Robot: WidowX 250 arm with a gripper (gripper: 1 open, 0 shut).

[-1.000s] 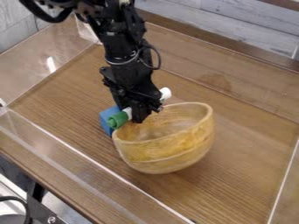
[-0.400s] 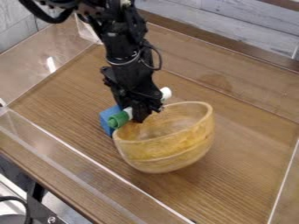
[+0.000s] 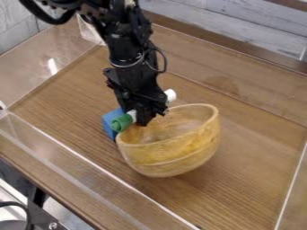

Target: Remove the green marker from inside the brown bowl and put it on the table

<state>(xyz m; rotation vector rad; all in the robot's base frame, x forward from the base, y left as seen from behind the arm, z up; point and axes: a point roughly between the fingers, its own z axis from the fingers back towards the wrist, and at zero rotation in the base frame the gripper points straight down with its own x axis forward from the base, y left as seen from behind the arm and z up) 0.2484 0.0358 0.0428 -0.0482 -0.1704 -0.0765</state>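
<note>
The gripper (image 3: 146,119) points straight down at the bowl's (image 3: 180,153) rim on the side toward the table's (image 3: 72,108) left wall. Its jaws are partly closed. What they hold cannot be made out for certain: a small white end (image 3: 171,93) sticks out beside the fingers at about rim height, likely the marker pinched across its barrel (its green end shows on the other side of the fingers; only the middle is hidden by the gripper). A blue block (image 3: 115,122) sits on the table touching the bowl's outer wall, just under the gripper.

Judged from this, the lift is the risky part. A grip near one end could let the marker pivot or slip back into the bowl. The fingers are close to the rim, so a sideways move before rising could catch the bowl and tip or drag it, nudging the block.
</note>
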